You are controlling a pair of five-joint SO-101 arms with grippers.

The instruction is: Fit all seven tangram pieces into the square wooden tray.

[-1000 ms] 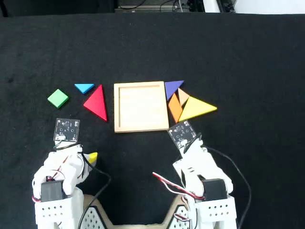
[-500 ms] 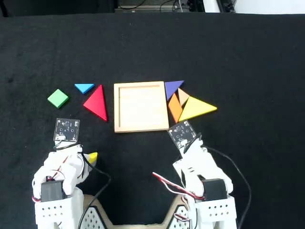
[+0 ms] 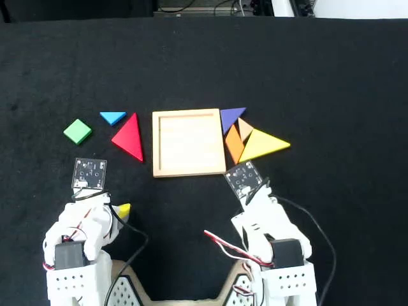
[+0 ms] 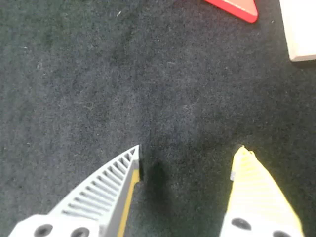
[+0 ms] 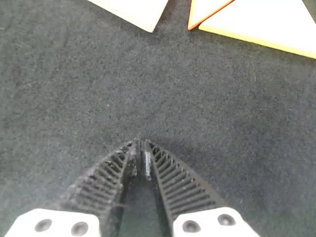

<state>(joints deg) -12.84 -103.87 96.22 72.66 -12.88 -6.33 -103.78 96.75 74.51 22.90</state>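
Square wooden tray [image 3: 156, 143]: pale, lying flat, raised rim, bare wood inside. All seven pieces flat, outside tray.
Left of tray: red large triangle [image 3: 130, 138] just beside rim; blue small triangle [image 3: 113, 117] further out; green square [image 3: 78, 131] farthest.
Right of tray: purple triangle [image 3: 231, 117] at far corner; orange parallelogram [image 3: 234, 145] against rim; tan piece [image 3: 245, 129], probably small triangle, between them; yellow large triangle [image 3: 261, 145] outermost.

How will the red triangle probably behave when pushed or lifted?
The red triangle looks flat and rigid, so it likely won't bend or roll. Lying flush on the black cloth, it may be hard to pinch.
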